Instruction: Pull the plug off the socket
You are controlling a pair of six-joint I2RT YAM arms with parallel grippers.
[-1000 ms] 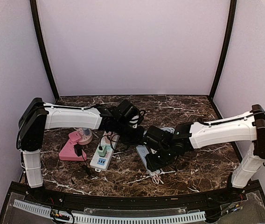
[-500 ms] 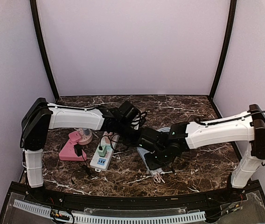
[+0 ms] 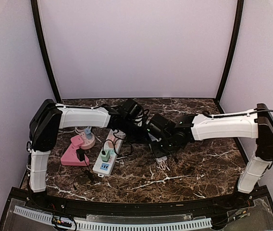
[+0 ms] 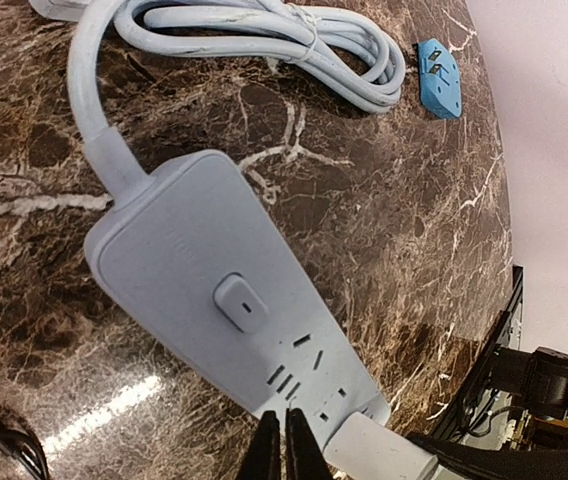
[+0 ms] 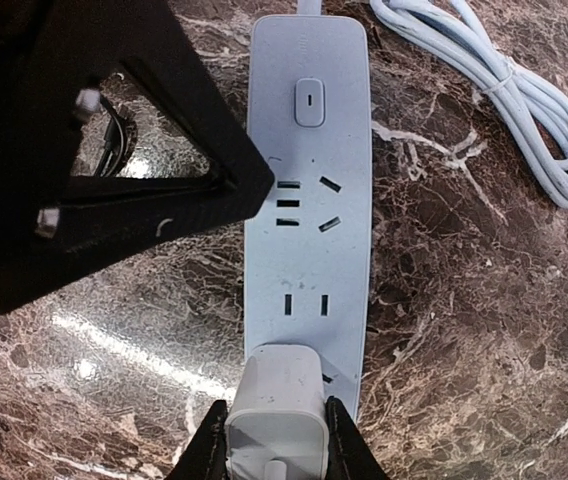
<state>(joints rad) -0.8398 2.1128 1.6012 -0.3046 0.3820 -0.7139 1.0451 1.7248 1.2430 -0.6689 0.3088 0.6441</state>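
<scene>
A pale blue-grey power strip lies flat on the marble table and also shows in the right wrist view and the top view. A white plug sits in its end socket and also shows in the left wrist view. My right gripper is shut on the plug, one finger on each side; in the top view it is at table centre. My left gripper is shut, its tips resting on the strip's edge beside the plug; it also shows in the top view.
The strip's coiled cable lies behind it, with a small blue adapter nearby. A white power strip with green and blue plugs, a pink object and a tape roll sit at the left.
Both grippers and the blue-grey strip have shifted away from the front edge toward the table's middle. The right gripper has closed on the plug.
</scene>
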